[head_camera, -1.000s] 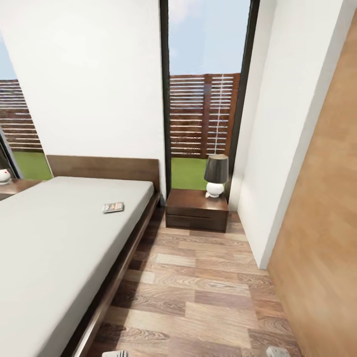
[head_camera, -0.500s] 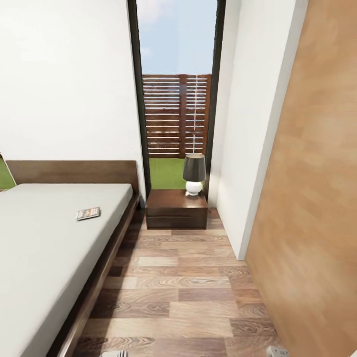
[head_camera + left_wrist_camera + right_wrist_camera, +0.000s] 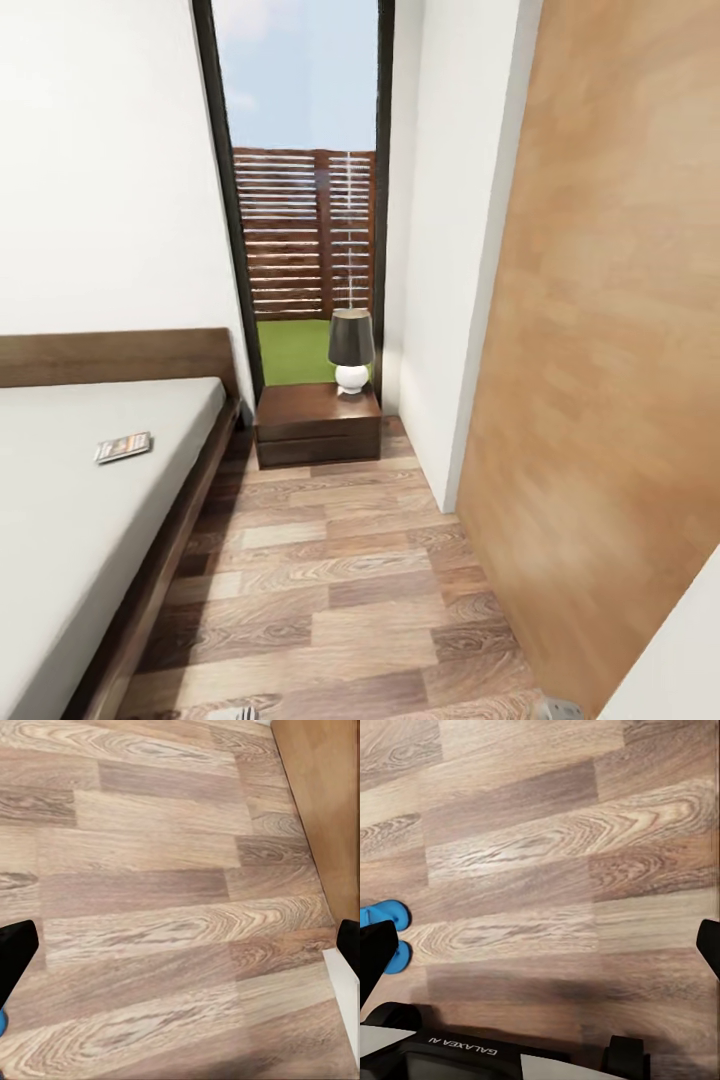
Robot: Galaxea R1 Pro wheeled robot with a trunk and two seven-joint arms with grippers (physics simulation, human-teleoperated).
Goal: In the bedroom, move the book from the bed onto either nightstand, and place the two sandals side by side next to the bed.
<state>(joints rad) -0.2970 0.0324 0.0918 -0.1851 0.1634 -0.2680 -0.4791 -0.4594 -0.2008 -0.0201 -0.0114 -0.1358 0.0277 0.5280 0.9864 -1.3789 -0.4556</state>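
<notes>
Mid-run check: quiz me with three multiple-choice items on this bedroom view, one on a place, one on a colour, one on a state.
1. Where is the book?
A. on the bed
B. on the nightstand
C. on the floor

2. What colour is the lamp shade?
A. white
B. dark grey
C. blue

3. What state is the right gripper in?
A. shut on the book
B. shut, empty
C. open

Key: 1 A, it lies flat on the mattress. 2 B, dark shade over a white base. 3 C, its fingers sit wide apart over bare floor.
</notes>
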